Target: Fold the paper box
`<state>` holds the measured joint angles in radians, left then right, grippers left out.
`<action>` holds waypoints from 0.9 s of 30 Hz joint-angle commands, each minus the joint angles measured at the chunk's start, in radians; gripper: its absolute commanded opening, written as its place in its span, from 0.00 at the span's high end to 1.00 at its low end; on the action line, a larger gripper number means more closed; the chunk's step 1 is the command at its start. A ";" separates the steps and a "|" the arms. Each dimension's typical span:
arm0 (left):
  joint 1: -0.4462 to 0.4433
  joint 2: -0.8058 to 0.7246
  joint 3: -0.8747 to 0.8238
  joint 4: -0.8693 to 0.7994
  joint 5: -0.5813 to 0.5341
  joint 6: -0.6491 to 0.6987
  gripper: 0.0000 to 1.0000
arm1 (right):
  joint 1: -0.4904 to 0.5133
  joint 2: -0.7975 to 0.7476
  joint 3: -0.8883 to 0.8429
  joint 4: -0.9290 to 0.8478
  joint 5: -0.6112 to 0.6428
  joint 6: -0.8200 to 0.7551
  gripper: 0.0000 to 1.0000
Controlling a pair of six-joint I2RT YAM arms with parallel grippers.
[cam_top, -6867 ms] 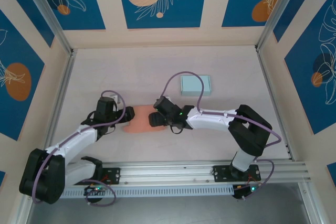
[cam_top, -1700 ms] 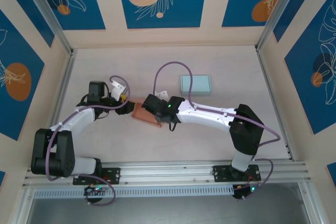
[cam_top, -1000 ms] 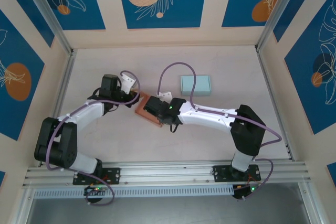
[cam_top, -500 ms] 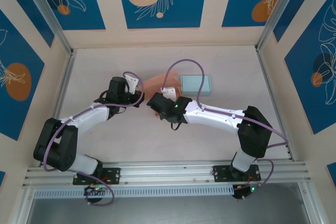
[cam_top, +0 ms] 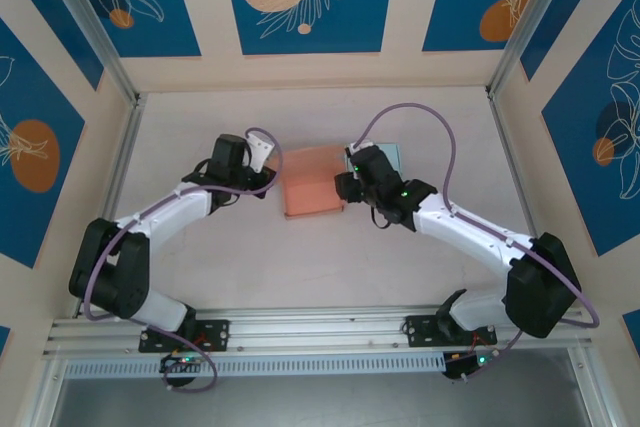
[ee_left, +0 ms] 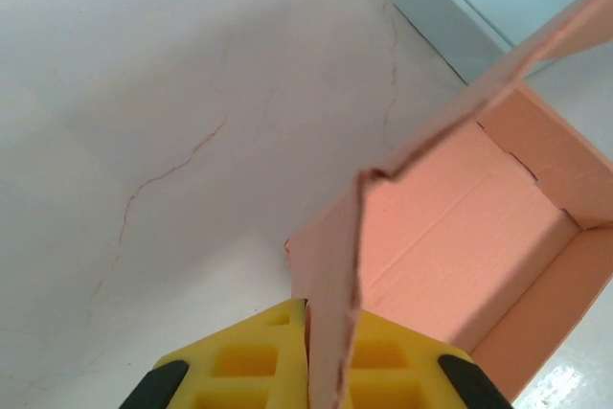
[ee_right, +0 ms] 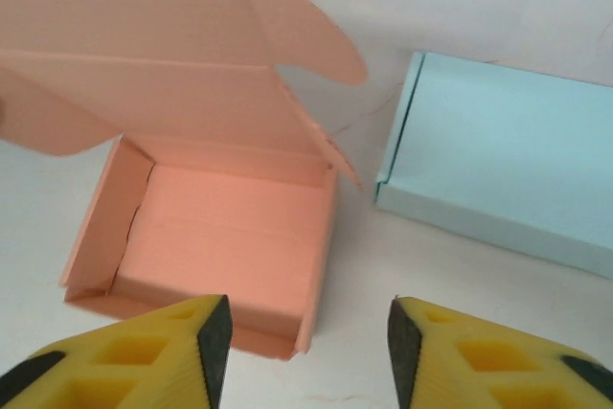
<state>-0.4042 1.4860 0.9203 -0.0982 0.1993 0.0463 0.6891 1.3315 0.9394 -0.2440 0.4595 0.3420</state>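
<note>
Paper box [cam_top: 312, 182] farther back now; left gripper [ee_left: 326, 356] tight on it, right gripper [ee_right: 302, 332] released.

Paper box [cam_top: 312, 183] left of other box [ee_right: 508, 155]

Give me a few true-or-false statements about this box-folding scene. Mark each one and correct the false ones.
1. The left gripper is pinched on a flap of the orange box. True.
2. The right gripper is clamped on the light blue box. False: its jaws stand open with nothing between them, facing the orange box.
3. The orange box's lid is folded shut. False: the lid stands up and the inside of the box shows.
4. The light blue box lies closed on the table beside the orange box. True.
</note>
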 commanded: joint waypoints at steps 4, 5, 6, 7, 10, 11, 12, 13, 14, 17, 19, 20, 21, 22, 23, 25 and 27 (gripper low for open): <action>-0.008 0.040 0.084 -0.097 -0.010 0.082 0.92 | -0.103 0.021 -0.031 0.163 -0.231 -0.121 0.42; -0.008 0.048 0.091 -0.104 -0.012 0.084 0.92 | -0.120 0.031 -0.031 0.178 -0.270 -0.129 0.42; -0.008 0.055 0.097 -0.111 -0.007 0.090 0.92 | -0.139 0.046 -0.030 0.193 -0.304 -0.135 0.42; -0.008 0.062 0.103 -0.115 -0.006 0.092 0.92 | -0.157 0.063 -0.025 0.204 -0.333 -0.146 0.44; -0.008 0.073 0.106 -0.121 -0.002 0.095 0.92 | -0.172 0.115 0.001 0.218 -0.372 -0.180 0.48; -0.008 0.075 0.105 -0.120 -0.006 0.093 0.92 | -0.174 0.134 0.013 0.217 -0.375 -0.185 0.48; -0.008 0.078 0.107 -0.120 -0.010 0.090 0.92 | -0.178 0.155 0.023 0.213 -0.381 -0.190 0.49; -0.008 0.080 0.109 -0.123 -0.009 0.090 0.92 | -0.180 0.175 0.031 0.212 -0.383 -0.194 0.49; -0.008 0.082 0.111 -0.126 -0.010 0.089 0.92 | -0.180 0.190 0.035 0.214 -0.383 -0.195 0.49; -0.008 0.082 0.111 -0.126 -0.008 0.084 0.92 | -0.181 0.233 0.050 0.229 -0.380 -0.191 0.49; -0.008 0.082 0.113 -0.125 -0.005 0.077 0.92 | -0.181 0.256 0.060 0.244 -0.372 -0.180 0.52; -0.009 0.083 0.113 -0.125 -0.002 0.072 0.92 | -0.180 0.264 0.064 0.247 -0.375 -0.176 0.54; -0.008 0.084 0.116 -0.127 0.005 0.067 0.92 | -0.180 0.270 0.069 0.250 -0.376 -0.169 0.56; -0.008 0.085 0.117 -0.124 0.008 0.055 0.92 | -0.180 0.276 0.075 0.254 -0.379 -0.157 0.60; -0.008 0.084 0.114 -0.116 0.011 0.041 0.92 | -0.179 0.279 0.077 0.260 -0.387 -0.149 0.63; -0.008 0.088 0.111 -0.097 0.021 -0.012 0.93 | -0.169 0.288 0.087 0.260 -0.388 -0.126 0.72; -0.010 0.091 0.100 -0.067 0.040 -0.090 0.94 | -0.149 0.298 0.096 0.256 -0.373 -0.105 0.79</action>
<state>-0.4042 1.5555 1.0130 -0.1802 0.2024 0.0582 0.5194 1.6169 0.9936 -0.0124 0.1005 0.2089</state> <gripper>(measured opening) 0.067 0.235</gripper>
